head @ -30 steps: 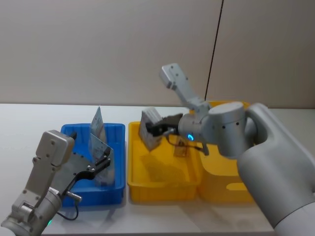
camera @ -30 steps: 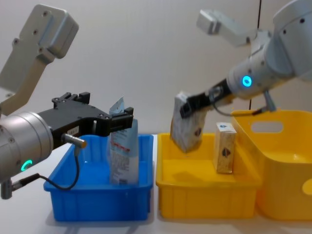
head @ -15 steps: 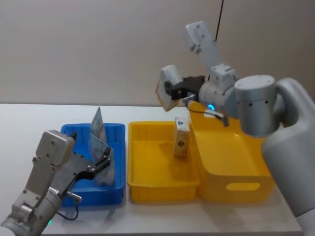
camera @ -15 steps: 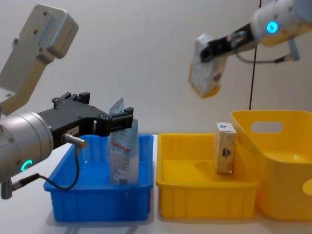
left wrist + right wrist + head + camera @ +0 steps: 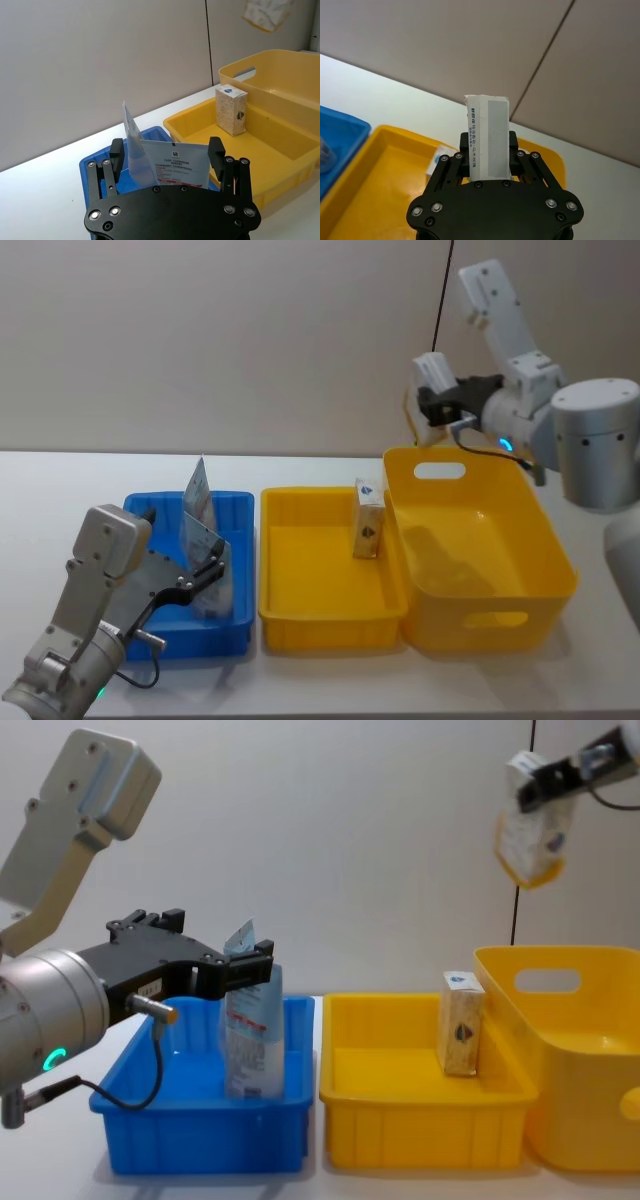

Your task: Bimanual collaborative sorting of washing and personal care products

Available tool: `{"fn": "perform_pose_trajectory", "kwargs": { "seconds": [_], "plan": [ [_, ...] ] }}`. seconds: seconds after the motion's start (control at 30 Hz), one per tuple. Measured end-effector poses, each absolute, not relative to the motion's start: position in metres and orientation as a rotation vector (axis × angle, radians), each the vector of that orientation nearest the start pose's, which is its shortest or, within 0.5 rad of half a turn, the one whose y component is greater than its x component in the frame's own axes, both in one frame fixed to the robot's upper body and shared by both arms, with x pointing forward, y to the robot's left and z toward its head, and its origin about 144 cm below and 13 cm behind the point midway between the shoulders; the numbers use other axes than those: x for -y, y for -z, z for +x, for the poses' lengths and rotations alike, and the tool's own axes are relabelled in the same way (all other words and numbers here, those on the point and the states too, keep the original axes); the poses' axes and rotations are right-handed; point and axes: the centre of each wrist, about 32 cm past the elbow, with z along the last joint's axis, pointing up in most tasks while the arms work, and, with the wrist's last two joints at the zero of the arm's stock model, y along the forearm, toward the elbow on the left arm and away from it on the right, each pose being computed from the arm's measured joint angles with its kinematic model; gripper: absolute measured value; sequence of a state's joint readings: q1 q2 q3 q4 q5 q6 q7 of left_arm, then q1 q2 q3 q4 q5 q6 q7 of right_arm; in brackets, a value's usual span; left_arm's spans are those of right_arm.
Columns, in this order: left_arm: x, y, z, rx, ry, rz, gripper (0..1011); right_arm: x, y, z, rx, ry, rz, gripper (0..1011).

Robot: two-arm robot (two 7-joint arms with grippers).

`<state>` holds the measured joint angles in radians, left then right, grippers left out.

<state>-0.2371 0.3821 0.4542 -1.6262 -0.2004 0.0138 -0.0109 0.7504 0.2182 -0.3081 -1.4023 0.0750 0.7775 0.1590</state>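
Two things are stood upright in the blue bin point(image 5: 150, 502) at the left, crimped ends up: a front tube point(image 5: 175, 167) and, just behind it, a rear tube point(image 5: 131, 140). The front tube is bracketed by the left gripper point(image 5: 200, 570), whose jaws are spread to either side of it, and no firm pinch can be made out. This stance is judged to ready a grasp or to steady the tube. In the middle, a small box point(image 5: 368, 522) is set upright in the shallow yellow tray point(image 5: 300, 498), against its right wall and just beside the deep yellow bin point(image 5: 480, 625). Boxes appear to be gathered on the yellow side and tubes on the blue. At the right, a second box point(image 5: 530, 835) is pinched by one end between the closed-in jaws of the right gripper point(image 5: 489, 155). It is held high in the air over the deep yellow bin, probably so that the walls are cleared before release. The drop is not yet made.
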Motion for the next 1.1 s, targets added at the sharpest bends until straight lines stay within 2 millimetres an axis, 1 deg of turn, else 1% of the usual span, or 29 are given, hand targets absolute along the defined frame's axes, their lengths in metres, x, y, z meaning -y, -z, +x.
{"fn": "perform_pose_trajectory", "kwargs": {
  "seconds": [0.13, 0.47, 0.83, 1.1],
  "plan": [
    [-0.198, -1.204, 0.492, 0.268, -1.124, 0.061, 1001, 0.223, -1.373, 0.603, 0.004, 1.342, -0.462, 363],
    [-0.198, -1.204, 0.492, 0.268, -1.124, 0.061, 1001, 0.237, -1.359, 0.601, -0.059, 1.369, -0.522, 363],
    [-0.198, -1.204, 0.492, 0.268, -1.124, 0.061, 1001, 0.242, -1.35, 0.604, -0.099, 1.367, -0.546, 363],
    [-0.198, -1.204, 0.492, 0.268, -1.124, 0.061, 1001, 0.242, -1.347, 0.606, -0.112, 1.37, -0.55, 363]
  ]
}}
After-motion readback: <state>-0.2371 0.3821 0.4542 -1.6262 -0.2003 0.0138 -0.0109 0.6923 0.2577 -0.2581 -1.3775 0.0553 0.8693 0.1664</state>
